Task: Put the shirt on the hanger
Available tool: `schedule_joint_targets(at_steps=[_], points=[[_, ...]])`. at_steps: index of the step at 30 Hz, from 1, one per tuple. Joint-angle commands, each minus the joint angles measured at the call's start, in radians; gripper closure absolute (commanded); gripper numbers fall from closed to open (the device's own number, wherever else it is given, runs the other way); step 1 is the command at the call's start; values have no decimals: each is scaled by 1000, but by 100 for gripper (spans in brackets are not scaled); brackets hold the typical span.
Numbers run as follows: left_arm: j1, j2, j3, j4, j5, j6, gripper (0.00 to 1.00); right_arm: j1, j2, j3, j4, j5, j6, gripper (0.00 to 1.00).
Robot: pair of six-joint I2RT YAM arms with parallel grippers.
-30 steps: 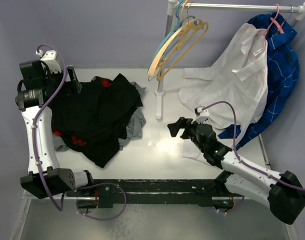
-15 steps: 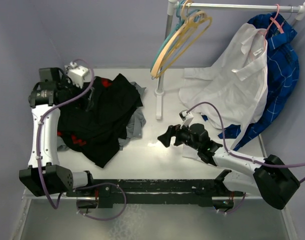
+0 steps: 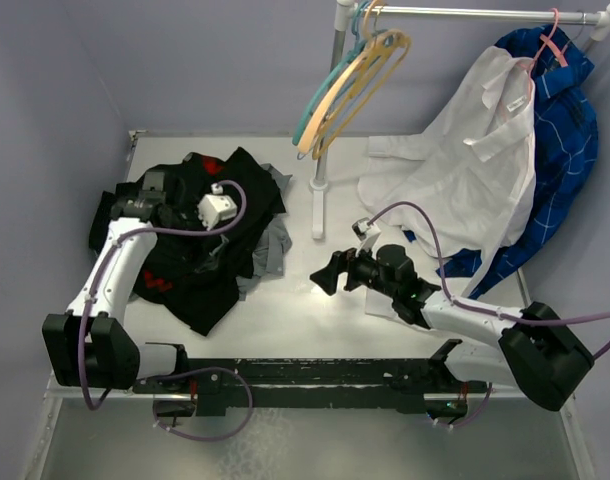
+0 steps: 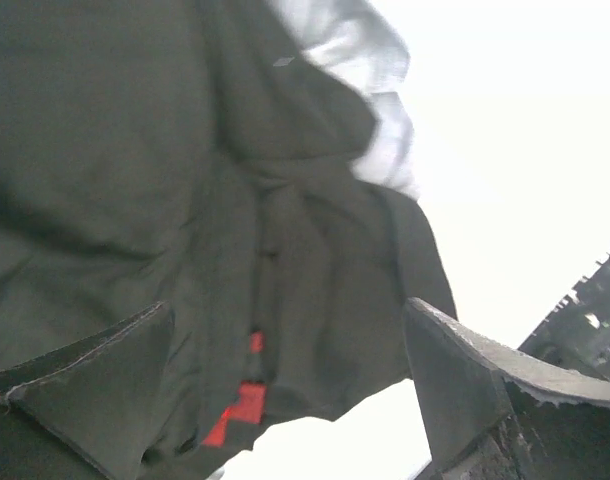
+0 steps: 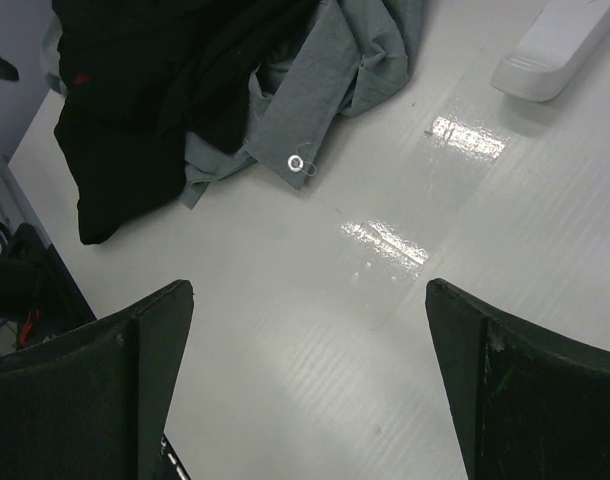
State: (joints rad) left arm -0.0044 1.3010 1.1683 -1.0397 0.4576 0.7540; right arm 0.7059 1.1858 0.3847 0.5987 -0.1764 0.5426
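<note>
Swung in from the left edge and lowered: left gripper [image 3: 221, 250], fingers spread, holding nothing. Just beneath, the shirt [image 3: 247, 200], crumpled together with a red-patched garment [image 3: 155, 285] and beside a grey cloth [image 3: 273, 245]. Further right, right gripper [image 3: 326, 276] nudged toward the heap, likewise spread and empty. Up at the right, the hanger [image 3: 357, 82], well apart from the shirt. Seemingly at the first step: grabbing the shirt. Next, likely: drop onto plain black fabric, avoid the red-patched garment, pinch a fold.
</note>
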Motion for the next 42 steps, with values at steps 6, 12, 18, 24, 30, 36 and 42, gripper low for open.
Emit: schedule_joint_targets(at_steps=[6,12,18,24,30,36,42], points=[[-98,97,-116,-14,19,69,8,10,31,36,84,-39,9,0],[-152,54,-204,-30,-6,95,14,24,33,22,118,-116,-23,0],[-174,97,-279,6,-69,89,12,78,80,94,60,-184,-127,0],[-181,147,-285,64,-97,57,37,87,137,115,103,-202,-126,0],[-186,154,-262,77,-116,38,100,98,164,95,180,-252,-108,0],[-185,52,-170,21,-78,57,100,164,170,87,202,-188,-181,1],[-186,-48,0,-65,-32,51,100,170,206,89,277,-179,-180,2]])
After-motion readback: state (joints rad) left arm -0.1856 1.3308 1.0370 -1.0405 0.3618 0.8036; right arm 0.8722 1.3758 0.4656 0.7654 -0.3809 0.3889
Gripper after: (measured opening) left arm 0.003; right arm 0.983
